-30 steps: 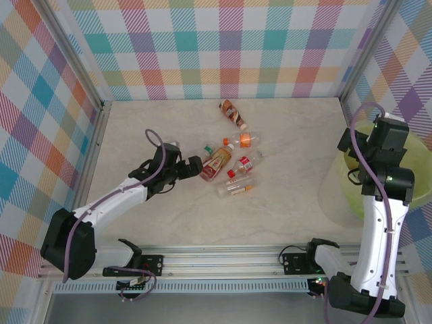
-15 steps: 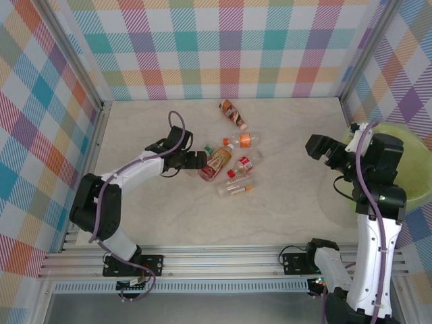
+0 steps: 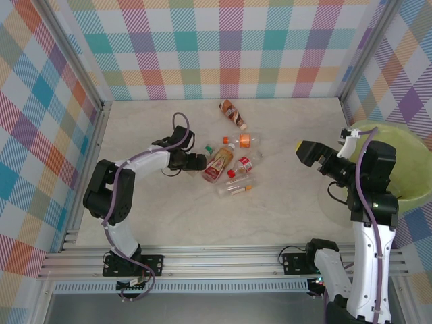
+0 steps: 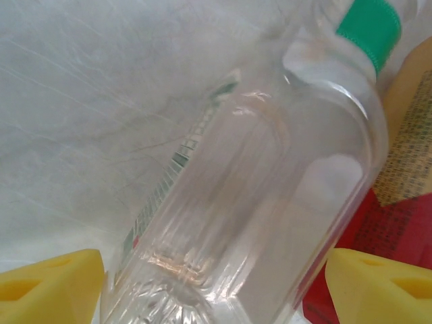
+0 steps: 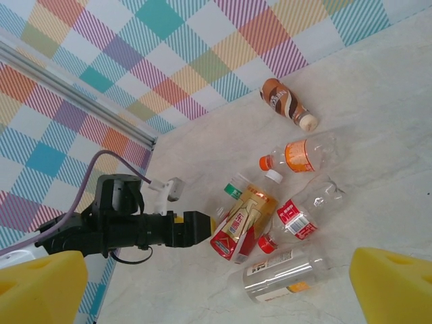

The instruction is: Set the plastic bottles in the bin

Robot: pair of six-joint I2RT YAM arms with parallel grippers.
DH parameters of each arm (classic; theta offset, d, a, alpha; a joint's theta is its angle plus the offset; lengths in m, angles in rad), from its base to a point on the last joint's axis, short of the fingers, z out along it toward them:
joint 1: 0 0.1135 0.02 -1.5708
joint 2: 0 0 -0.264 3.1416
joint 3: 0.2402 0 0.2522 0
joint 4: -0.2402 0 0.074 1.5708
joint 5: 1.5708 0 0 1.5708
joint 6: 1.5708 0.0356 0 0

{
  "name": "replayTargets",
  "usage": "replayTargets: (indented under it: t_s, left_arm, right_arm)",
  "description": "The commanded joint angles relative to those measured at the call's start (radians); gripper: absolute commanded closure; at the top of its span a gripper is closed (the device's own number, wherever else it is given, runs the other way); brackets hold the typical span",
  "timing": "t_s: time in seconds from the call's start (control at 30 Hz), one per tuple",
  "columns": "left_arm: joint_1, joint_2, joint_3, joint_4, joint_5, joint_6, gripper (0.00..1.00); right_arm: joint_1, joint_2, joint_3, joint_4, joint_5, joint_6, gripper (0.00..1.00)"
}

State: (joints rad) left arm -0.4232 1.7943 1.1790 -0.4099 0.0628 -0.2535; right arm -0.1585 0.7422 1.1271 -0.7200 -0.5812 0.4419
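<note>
Several plastic bottles lie in a cluster mid-table. Among them are a yellow-and-red labelled one [image 3: 218, 164] [image 5: 244, 226], an orange-labelled one [image 3: 244, 140] [image 5: 304, 154] and a brown one [image 3: 233, 113] [image 5: 287, 102] farther back. My left gripper [image 3: 202, 162] [image 5: 210, 225] [image 4: 216, 287] is low at the cluster's left side. Its jaws stand open on either side of the base of a clear green-capped bottle [image 4: 270, 202] [image 5: 233, 191], which lies on the table. My right gripper [image 3: 307, 154] [image 5: 216, 293] hangs open and empty in the air, left of the pale yellow-green bin [image 3: 408, 162].
A red-labelled clear bottle [image 3: 247, 163] [image 5: 304, 209] and a clear one lying on its side [image 3: 235, 189] [image 5: 283, 273] sit right of the left gripper. Checkered walls and metal rails [image 3: 94, 145] close in the tabletop [image 3: 283, 202].
The left gripper has come down lower beside the bottles, and its jaws have narrowed around the green-capped one. The right arm has swung left, away from the bin and out over the table.
</note>
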Motion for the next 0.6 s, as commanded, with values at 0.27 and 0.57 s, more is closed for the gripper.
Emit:
replayTargets:
  t_s: [0.27,0.57]
  left_arm:
    - [0.014,-0.005,-0.041,-0.091,-0.147,-0.033,0.21]
    - [0.014,-0.019,-0.092,-0.027,-0.103,0.001,0.27]
  right_arm:
    - [0.022,0.011,-0.001,0.078,-0.005,0.026,0.0]
    - [0.036,0.008,-0.007,0.086,0.005,0.033,0.0]
